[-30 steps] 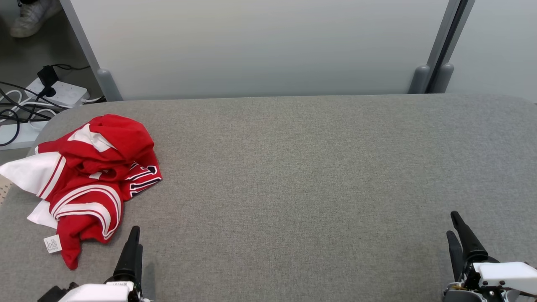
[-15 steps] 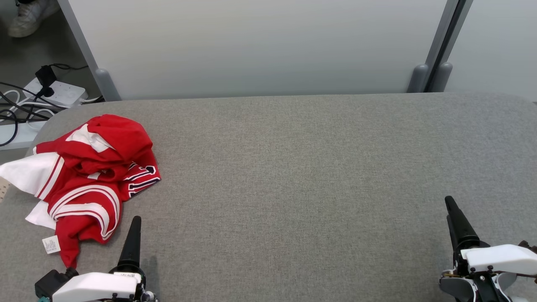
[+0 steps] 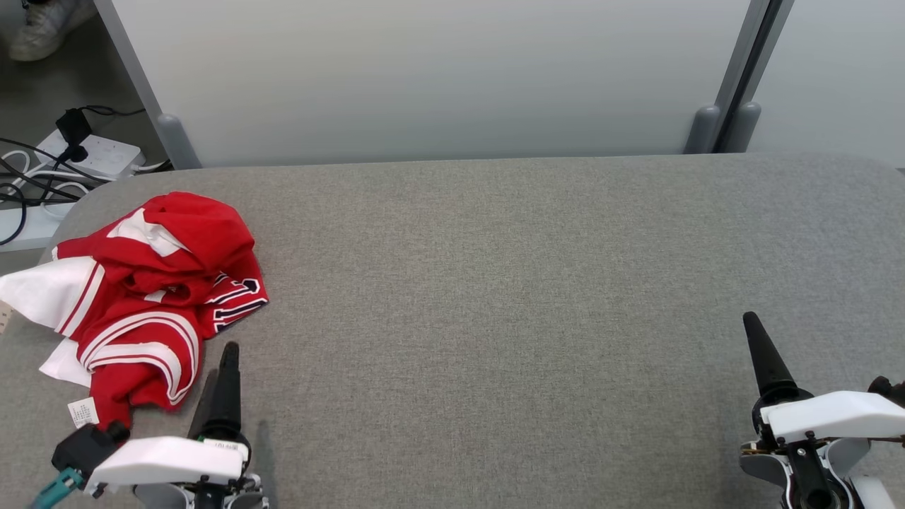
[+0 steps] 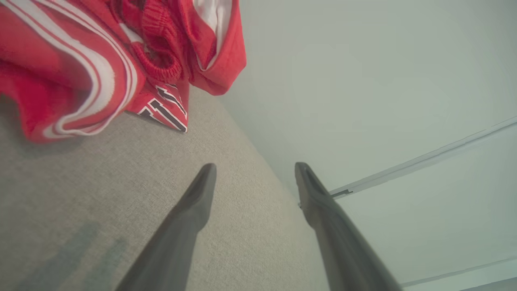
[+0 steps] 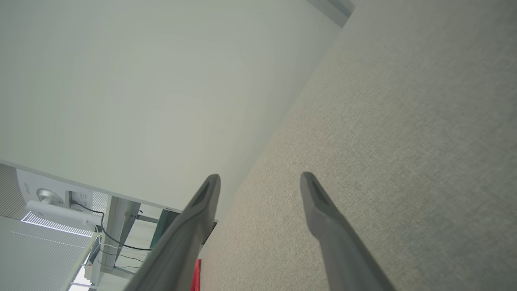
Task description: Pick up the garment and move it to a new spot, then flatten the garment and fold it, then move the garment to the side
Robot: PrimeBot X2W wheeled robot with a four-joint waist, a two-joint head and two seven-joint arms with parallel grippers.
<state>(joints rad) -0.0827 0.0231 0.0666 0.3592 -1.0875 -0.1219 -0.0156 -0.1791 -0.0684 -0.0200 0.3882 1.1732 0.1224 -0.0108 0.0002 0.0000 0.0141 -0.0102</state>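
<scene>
The garment (image 3: 155, 297), a red piece with white stripes and white panels, lies crumpled at the left end of the grey fabric table (image 3: 495, 283), one white part hanging over the left edge. My left gripper (image 3: 225, 353) hovers just right of its near hem, fingers pointing away from me. The left wrist view shows that gripper (image 4: 255, 167) open and empty, the garment (image 4: 80, 60) ahead on its left. My right gripper (image 3: 751, 322) is far off at the lower right. In the right wrist view this gripper (image 5: 260, 177) is open over bare cloth, with a sliver of the garment (image 5: 196, 275) in the distance.
A pale partition panel (image 3: 438, 78) stands along the table's far edge, with grey posts (image 3: 707, 127) at the right. On the floor beyond the left corner lie a power strip with cables (image 3: 92, 152) and a person's shoe (image 3: 42, 28).
Both grippers have moved forward over the table, the left one drawing nearer the garment's near hem. The camera has shifted slightly. The garment lies as before.
</scene>
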